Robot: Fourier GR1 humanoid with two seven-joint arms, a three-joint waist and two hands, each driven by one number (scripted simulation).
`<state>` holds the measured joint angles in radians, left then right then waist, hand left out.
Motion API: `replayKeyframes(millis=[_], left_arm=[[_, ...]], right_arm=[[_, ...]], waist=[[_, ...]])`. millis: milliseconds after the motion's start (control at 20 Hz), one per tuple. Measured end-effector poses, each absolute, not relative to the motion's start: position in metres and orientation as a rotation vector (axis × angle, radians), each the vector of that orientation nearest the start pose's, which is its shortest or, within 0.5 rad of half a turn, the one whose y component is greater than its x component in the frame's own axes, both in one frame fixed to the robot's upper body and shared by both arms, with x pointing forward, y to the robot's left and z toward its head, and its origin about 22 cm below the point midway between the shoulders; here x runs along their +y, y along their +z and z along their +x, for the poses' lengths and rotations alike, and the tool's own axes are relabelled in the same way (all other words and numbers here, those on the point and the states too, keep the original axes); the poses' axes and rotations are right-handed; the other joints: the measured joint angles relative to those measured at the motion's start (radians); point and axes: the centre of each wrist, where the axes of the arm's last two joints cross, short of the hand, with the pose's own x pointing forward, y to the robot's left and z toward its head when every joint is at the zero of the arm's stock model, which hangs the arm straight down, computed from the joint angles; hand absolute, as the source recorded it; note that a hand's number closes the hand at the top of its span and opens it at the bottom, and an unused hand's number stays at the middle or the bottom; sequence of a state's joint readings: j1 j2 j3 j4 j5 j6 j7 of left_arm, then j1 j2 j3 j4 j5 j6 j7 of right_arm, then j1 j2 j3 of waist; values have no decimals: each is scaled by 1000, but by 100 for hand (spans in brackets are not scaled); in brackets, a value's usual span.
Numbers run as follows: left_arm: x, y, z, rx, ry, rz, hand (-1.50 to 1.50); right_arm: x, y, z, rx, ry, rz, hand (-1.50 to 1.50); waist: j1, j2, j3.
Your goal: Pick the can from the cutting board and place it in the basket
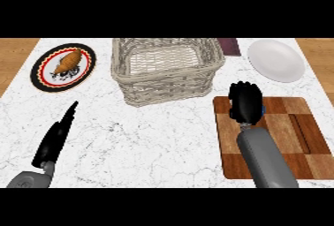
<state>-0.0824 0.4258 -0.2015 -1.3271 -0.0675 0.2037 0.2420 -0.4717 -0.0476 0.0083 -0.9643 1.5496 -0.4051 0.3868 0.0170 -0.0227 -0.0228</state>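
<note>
Right hand [246, 103] curled over the can [261, 110] at the board's [294, 132] back-left corner, can mostly hidden, blue sliver showing; basket [168, 84] just up-left, near; left hand [55, 134] flat, fingers straight, held above worktop [150, 141].

Between your cutting board [297, 132] and the basket [168, 84], only a narrow strip of bare counter [150, 141]. Basket's near wall stands tall in the path. White plate [276, 60] flanks right; patterned plate [63, 67] well left.
</note>
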Motion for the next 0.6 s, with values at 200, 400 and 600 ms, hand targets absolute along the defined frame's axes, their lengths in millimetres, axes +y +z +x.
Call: replayKeyframes(millis=[200,400,600], left_arm=[[309,-20,247,-1131,-302,487,0],[316,-23,241,-1126,-290,500,0],[316,-20,240,-1129,-288,498,0]], right_arm=[[-178,40,353,-1404,880,-1369,150],[-183,110,348,-1524,838,-1344,150],[-185,170,329,-1606,812,-1291,150]], waist=[[-26,3,14],[-38,5,18],[-36,9,21]])
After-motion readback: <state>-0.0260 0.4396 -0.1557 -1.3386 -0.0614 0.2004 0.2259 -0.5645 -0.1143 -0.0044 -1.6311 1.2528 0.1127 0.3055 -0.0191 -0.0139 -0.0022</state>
